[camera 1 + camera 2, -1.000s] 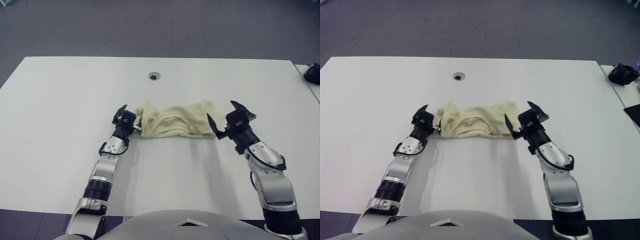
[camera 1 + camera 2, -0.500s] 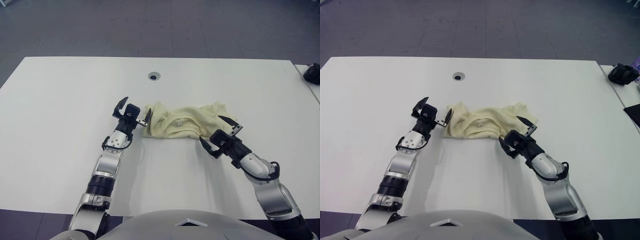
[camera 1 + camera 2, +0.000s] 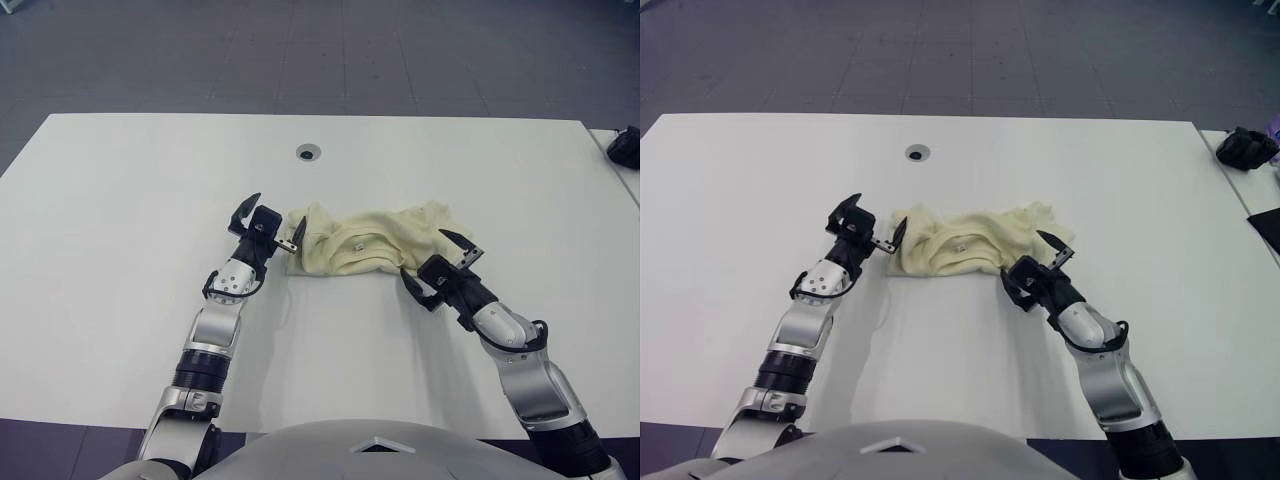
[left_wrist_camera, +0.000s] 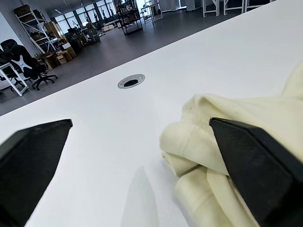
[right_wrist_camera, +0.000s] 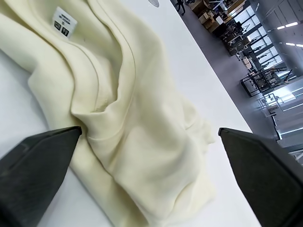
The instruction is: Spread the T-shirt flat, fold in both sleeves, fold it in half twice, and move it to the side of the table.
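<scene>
A pale yellow T-shirt (image 3: 365, 240) lies bunched in a crumpled strip at the middle of the white table (image 3: 120, 200), its neck label facing up. My left gripper (image 3: 268, 224) stands open at the shirt's left end, fingers (image 4: 255, 161) straddling the cloth edge (image 4: 208, 142). My right gripper (image 3: 438, 262) is open at the shirt's right front corner, low over the table. The right wrist view has the wrinkled fabric (image 5: 137, 142) between the two spread fingers (image 5: 38, 165).
A round cable grommet (image 3: 308, 152) is set into the table behind the shirt. A dark object (image 3: 625, 146) lies on a neighbouring table at the far right. Bare tabletop extends to the left, right and front of the shirt.
The left gripper, already partly open at the shirt's left end a second ago, has opened wider. The right arm dropped lower and closer to the shirt's right corner. The shirt shifted slightly right.
</scene>
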`<control>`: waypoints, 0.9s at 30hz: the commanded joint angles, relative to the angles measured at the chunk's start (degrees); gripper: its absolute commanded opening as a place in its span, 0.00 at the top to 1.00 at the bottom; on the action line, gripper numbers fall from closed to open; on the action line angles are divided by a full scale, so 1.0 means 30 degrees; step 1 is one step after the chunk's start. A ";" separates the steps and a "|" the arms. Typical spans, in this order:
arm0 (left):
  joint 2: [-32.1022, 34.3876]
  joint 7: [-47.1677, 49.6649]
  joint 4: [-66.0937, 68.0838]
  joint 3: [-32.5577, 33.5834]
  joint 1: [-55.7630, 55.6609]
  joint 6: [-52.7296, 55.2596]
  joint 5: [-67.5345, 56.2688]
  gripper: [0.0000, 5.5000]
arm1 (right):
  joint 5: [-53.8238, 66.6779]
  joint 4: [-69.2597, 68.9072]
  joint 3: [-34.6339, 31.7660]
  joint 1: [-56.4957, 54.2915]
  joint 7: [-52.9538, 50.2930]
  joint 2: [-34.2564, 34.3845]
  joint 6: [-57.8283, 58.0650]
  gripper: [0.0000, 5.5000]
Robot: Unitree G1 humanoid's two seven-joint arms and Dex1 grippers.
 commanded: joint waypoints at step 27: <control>0.0153 -0.0118 -0.0556 -0.0006 0.0675 0.0213 -0.0012 0.02 | -0.3772 0.1964 0.1842 -0.1332 -0.0821 -0.0290 -0.2704 0.36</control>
